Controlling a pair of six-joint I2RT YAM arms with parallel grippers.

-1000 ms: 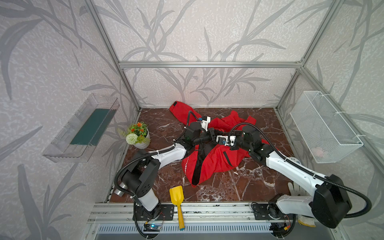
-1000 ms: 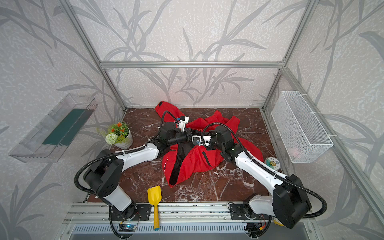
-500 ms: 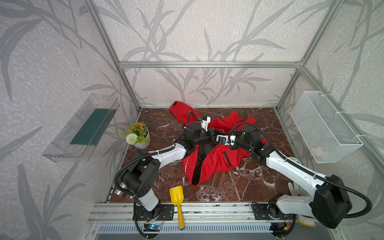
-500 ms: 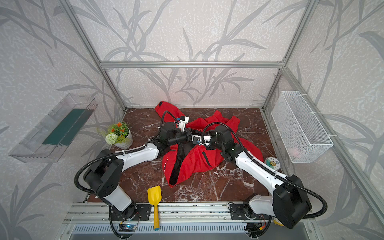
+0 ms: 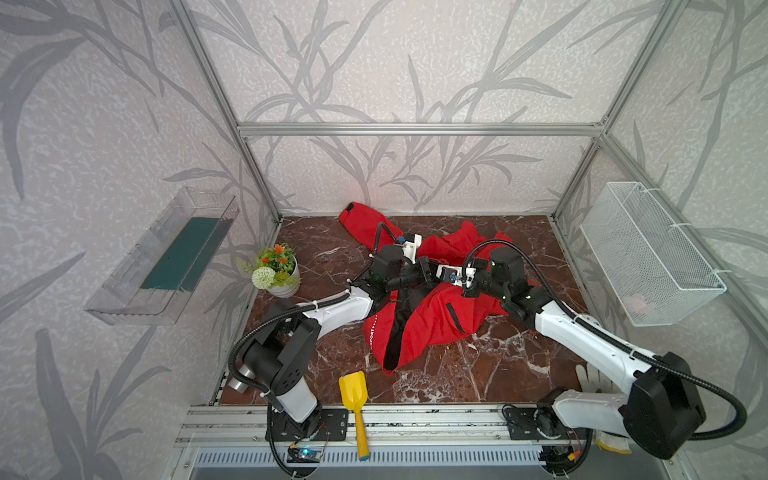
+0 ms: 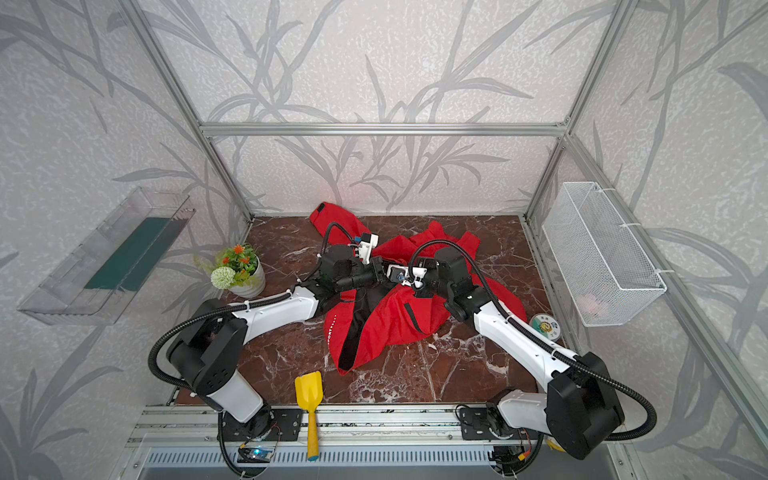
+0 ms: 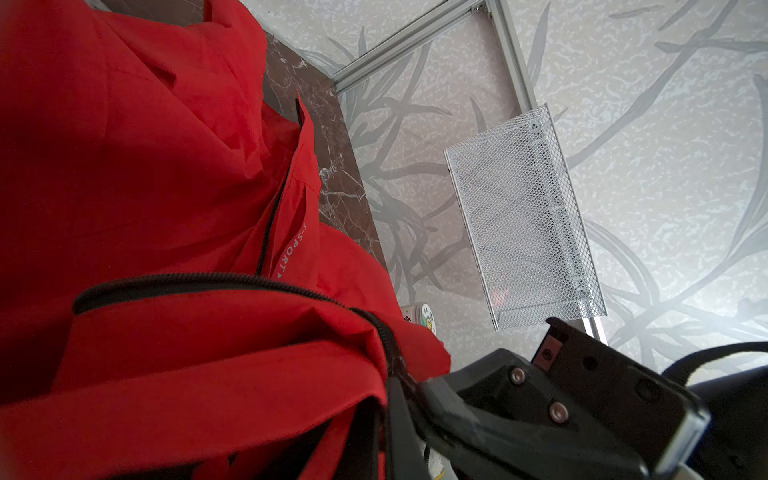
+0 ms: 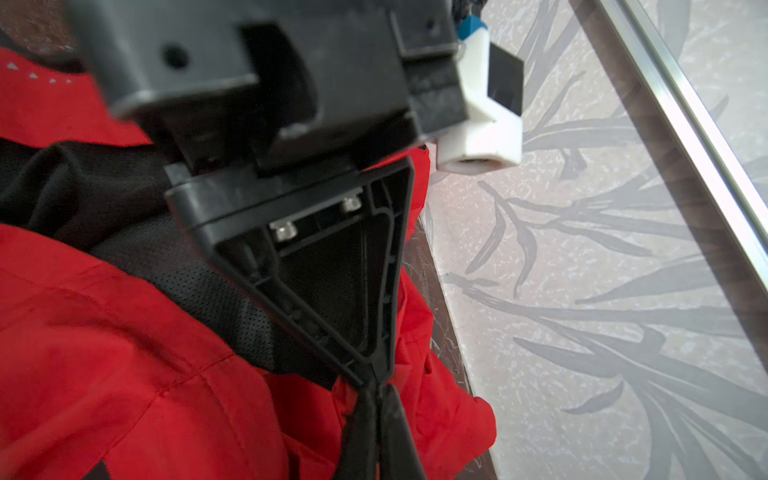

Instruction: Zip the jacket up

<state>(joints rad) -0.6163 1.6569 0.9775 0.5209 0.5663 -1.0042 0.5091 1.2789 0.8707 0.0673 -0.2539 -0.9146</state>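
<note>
- Now both clenched: left hand (image 5: pixel 426 269) and right hand (image 5: pixel 448 275) each pinch the black zipper edge (image 7: pixel 216 282) of the jacket (image 5: pixel 432 320);
- best hold tape taut, ends squarely aligned before sliding.

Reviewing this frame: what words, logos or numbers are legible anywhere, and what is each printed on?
"SPORT": white letters with small triangles, on the front edge of the jacket beside its black zipper, in the left wrist view.
The same white print shows in both top views, too small to read fully.
Label on the round tin: too small to read.
No other text is visible.
</note>
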